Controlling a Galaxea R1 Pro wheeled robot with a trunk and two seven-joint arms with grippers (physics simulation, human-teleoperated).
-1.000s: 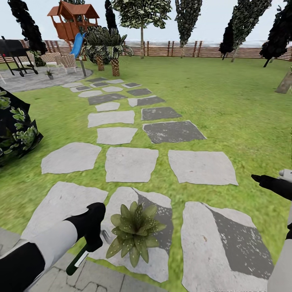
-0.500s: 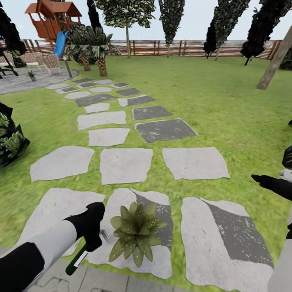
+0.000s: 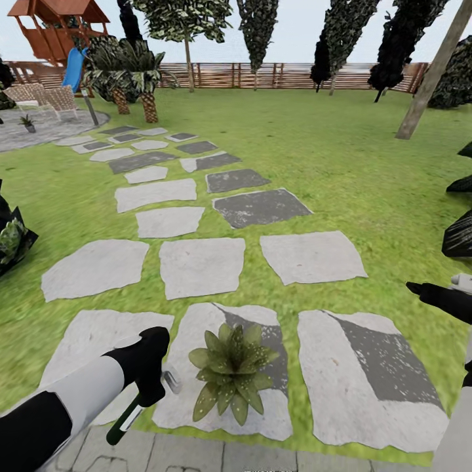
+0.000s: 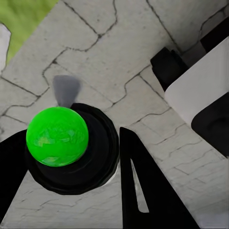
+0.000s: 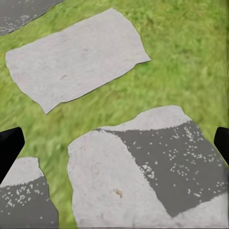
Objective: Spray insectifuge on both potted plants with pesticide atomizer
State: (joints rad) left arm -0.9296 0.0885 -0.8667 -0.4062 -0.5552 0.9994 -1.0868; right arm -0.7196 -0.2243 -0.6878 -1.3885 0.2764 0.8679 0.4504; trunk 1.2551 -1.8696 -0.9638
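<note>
Pesticide atomizer [image 3: 131,411] clamped in left gripper [image 3: 152,387], slim dark-green bottle hanging below the jaws, whitish trigger head just past them beside potted plant [image 3: 231,371]. View has swung right since a second ago, base turning; plant stays close, likely lining up spray. Right gripper [image 5: 114,143] spread wide, empty, over stepping stones [image 5: 143,176].
</note>
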